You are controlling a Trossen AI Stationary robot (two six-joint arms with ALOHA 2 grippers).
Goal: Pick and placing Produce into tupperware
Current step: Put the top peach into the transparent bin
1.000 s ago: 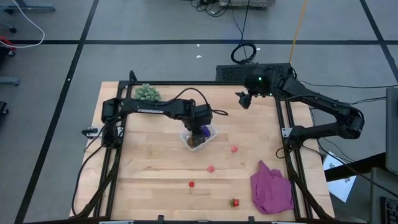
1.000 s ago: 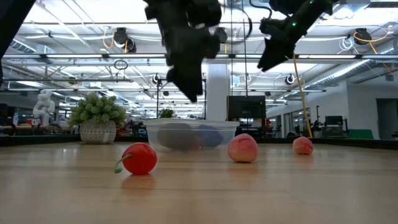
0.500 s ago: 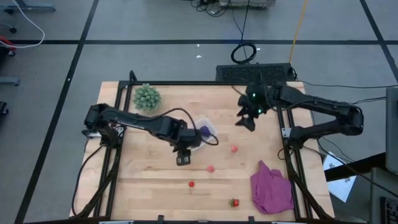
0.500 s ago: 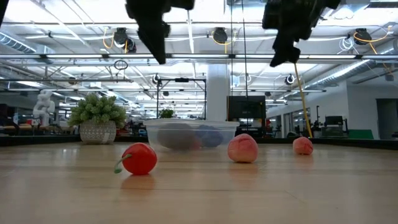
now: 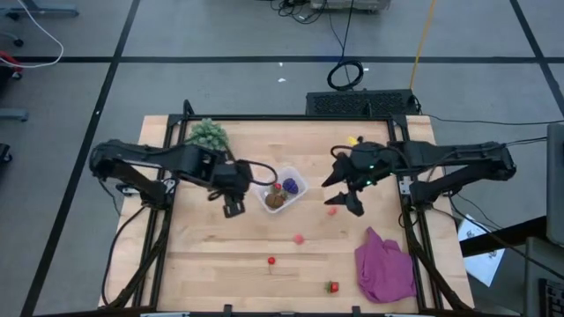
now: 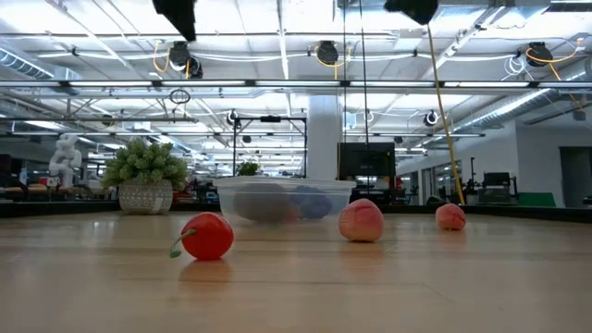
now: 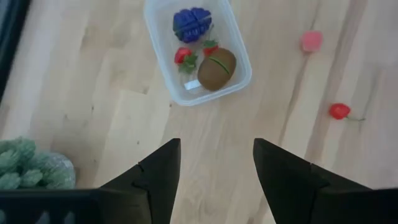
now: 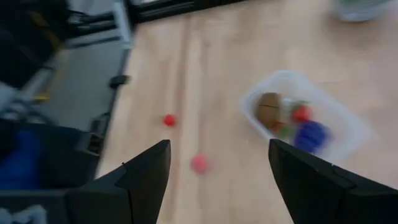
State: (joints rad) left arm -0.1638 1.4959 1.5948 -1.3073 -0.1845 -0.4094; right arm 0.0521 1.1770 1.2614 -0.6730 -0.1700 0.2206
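The clear tupperware stands mid-table and holds a purple cluster, a brown round fruit and a small red fruit. Loose on the wood lie a pink fruit, a second pink one, a tiny red one and a strawberry. My left gripper hovers open to the tub's left. Open as well, my right gripper hangs to the tub's right, over the first pink fruit.
A green spiky plant sits in the far left corner. A crumpled purple cloth lies near the right near corner. A small yellow patch shows by my right arm's wrist. Black frame rails line the table's sides.
My left gripper has left its place over the tupperware, going up and toward the near edge, then toward the table's left. My right gripper has come from the far right corner toward the near edge, ending over the pink fruit beside the tub. The fruits have stayed put.
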